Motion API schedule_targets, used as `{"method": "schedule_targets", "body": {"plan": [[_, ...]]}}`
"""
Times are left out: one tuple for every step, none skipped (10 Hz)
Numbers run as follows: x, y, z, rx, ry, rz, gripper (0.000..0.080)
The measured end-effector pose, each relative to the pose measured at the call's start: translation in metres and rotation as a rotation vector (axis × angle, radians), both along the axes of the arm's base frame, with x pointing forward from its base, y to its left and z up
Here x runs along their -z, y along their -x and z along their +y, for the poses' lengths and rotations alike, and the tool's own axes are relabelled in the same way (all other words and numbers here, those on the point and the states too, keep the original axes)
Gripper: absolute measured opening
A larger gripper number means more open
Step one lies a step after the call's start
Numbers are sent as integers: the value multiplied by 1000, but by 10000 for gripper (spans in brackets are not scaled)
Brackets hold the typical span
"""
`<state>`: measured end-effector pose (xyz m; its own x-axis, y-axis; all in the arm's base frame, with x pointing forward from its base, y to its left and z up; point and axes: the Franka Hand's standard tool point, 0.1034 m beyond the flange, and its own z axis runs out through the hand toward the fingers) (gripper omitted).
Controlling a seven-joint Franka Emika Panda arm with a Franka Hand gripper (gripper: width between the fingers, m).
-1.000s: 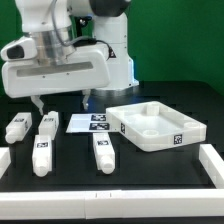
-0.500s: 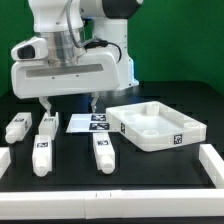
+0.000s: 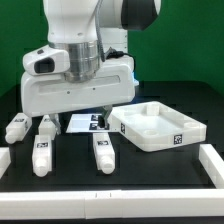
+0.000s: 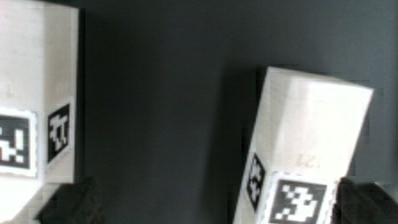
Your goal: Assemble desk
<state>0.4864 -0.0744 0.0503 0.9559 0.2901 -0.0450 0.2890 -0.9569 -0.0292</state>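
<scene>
Black tabletop (image 3: 150, 172) carries everything. The robot arm (image 3: 78, 60) hangs low over the exterior view's left half. The desk top (image 3: 155, 128) lies flat, rim up, on the exterior view's right. The marker board (image 3: 80, 123) peeks out behind. All four legs are loose on the tabletop: two far left (image 3: 17, 128) (image 3: 46, 126), two closer (image 3: 41, 155) (image 3: 102, 152). Wrist view: jaws spread wide, gripping nothing, one leg's tagged end (image 4: 294, 190) between them.
</scene>
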Motion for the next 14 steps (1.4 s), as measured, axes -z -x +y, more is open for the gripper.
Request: {"method": "schedule_targets", "body": {"plan": [[0,0,0,0,0,1,649],[2,1,1,6,0,3,649],[6,0,7,40,1,13,649],[9,-7,15,53,2,12,649],[12,-13,24,55,2,5,649],[17,-14,32,58,6,0,649],[24,-13,33,53,13,-13,649],[33,-9,31,53,22,-19,649],[41,-4,29,53,31,-28,649],[42,-3,28,58,34,-32,649],[39,-6,29,64,34,-39,640],[40,-6,29,64,34,-36,640],[40,-5,29,64,34,-36,469],[40,-5,29,64,34,-36,469]]}}
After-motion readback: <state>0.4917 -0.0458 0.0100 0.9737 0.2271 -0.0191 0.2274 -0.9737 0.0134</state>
